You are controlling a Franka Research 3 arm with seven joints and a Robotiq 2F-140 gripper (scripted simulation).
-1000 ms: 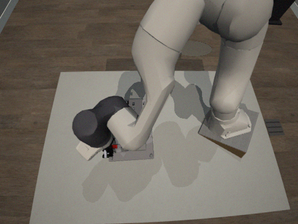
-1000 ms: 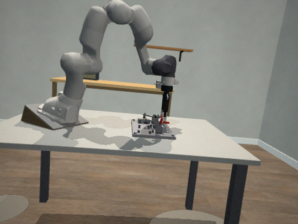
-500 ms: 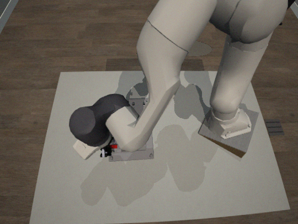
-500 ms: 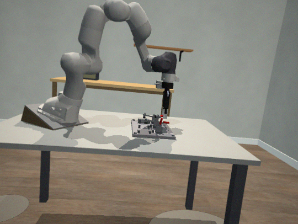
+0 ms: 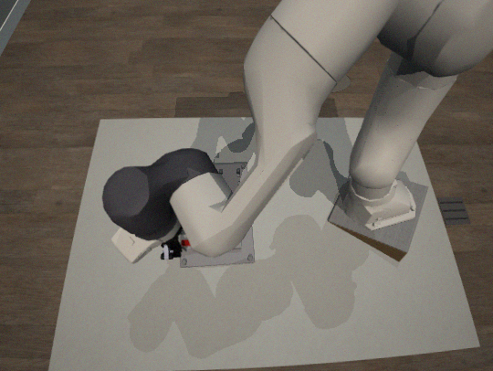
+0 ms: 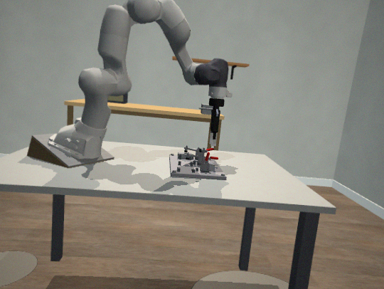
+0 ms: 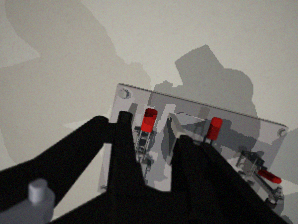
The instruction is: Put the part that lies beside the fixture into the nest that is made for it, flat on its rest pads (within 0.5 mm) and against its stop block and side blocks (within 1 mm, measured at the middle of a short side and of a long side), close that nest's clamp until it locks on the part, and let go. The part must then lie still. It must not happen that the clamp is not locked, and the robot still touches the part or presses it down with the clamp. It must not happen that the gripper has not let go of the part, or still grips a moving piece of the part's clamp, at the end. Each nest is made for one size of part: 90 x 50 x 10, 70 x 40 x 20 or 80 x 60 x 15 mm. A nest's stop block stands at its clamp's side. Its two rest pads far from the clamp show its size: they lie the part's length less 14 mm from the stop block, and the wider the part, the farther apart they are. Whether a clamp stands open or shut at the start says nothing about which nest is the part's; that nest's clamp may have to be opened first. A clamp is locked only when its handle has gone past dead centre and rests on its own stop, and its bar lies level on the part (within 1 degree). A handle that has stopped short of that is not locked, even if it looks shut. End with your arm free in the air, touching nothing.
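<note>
The grey fixture plate [image 5: 215, 260] [image 6: 181, 174] [image 7: 159, 101] lies on the white table with three red-handled clamps. My gripper [image 5: 170, 250] [image 6: 212, 137] [image 7: 150, 118] hangs above the plate's left end, well clear of it. Its fingers stand a little apart with nothing between them. In the wrist view one red handle [image 7: 148, 120] [image 5: 184, 242] shows in the gap between the fingers, just below. A second red handle [image 7: 215, 129] stands to its right and a third red handle [image 7: 270, 175] lies low at the far right. My arm and fingers hide the nests, and I cannot make out the part.
The arm's base [image 5: 381, 212] [image 6: 76, 142] sits on a wedge at the table's far side. The table [image 5: 319, 297] [image 6: 284, 185] ends a short way past the fixture. A wooden bench [image 6: 142, 108] stands behind the table.
</note>
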